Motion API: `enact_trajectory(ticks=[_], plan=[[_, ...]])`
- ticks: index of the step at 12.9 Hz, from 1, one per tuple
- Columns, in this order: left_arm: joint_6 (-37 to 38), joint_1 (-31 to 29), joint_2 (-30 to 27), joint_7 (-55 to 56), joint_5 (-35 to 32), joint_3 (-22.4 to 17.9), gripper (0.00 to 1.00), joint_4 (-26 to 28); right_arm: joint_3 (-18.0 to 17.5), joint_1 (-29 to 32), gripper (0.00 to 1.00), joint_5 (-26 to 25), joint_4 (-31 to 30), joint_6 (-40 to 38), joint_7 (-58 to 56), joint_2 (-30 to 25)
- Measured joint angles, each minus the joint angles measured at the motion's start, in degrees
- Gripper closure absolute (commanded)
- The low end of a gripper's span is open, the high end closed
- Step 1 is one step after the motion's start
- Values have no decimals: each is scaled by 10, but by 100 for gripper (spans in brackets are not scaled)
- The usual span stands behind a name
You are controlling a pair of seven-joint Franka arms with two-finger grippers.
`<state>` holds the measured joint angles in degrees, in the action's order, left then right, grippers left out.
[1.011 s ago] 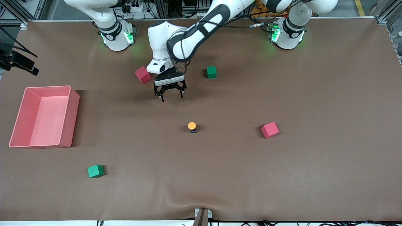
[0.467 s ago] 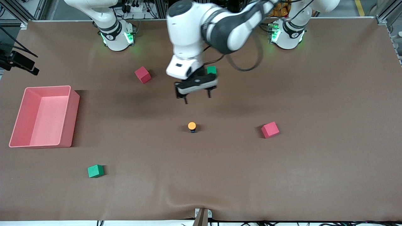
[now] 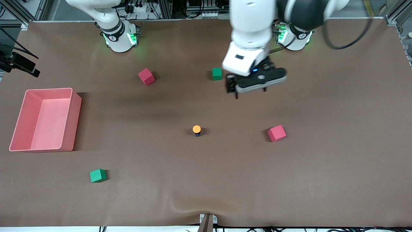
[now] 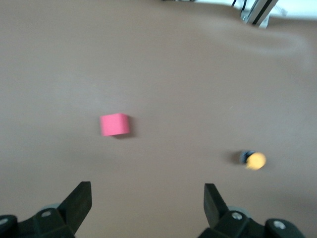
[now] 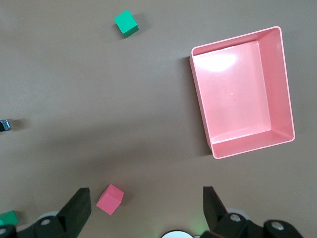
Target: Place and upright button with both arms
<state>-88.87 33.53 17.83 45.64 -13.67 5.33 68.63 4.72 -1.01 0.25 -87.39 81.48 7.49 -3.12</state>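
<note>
The button stands upright mid-table, its orange cap up on a dark body; nothing touches it. In the left wrist view the button shows off to one side of the open fingers. My left gripper hangs open and empty over bare table, beside a green cube; the left wrist view shows this gripper with only table between its fingers. My right gripper is at the left edge of the front view, open and high near its own base, with a red cube far below. The button's dark body just shows at that view's edge.
A pink bin sits at the right arm's end of the table. One red cube lies near the right arm's base, another beside the button toward the left arm's end. A second green cube lies nearer the front camera.
The left arm has swung toward its own end of the table, from beside the red cube, past the green cube. Its gripper stayed open. The button has not moved.
</note>
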Motion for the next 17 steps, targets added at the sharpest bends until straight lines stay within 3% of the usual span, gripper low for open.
enact_trajectory(ticks=[4, 7, 13, 17], plan=[[68, -111, -53, -191, 82, -1, 0, 7, 0, 0, 0, 0, 0, 0, 0, 0], [84, -185, -93, -284, 116, 0, 0, 51, 0, 0, 0, 0, 0, 0, 0, 0], [45, -253, -208, -355, 118, 0, 0, 219, 0, 0, 0, 4, 0, 0, 0, 0], [34, -284, -226, -368, 118, 0, 0, 253, 0, 0, 0, 5, 0, 0, 0, 0]])
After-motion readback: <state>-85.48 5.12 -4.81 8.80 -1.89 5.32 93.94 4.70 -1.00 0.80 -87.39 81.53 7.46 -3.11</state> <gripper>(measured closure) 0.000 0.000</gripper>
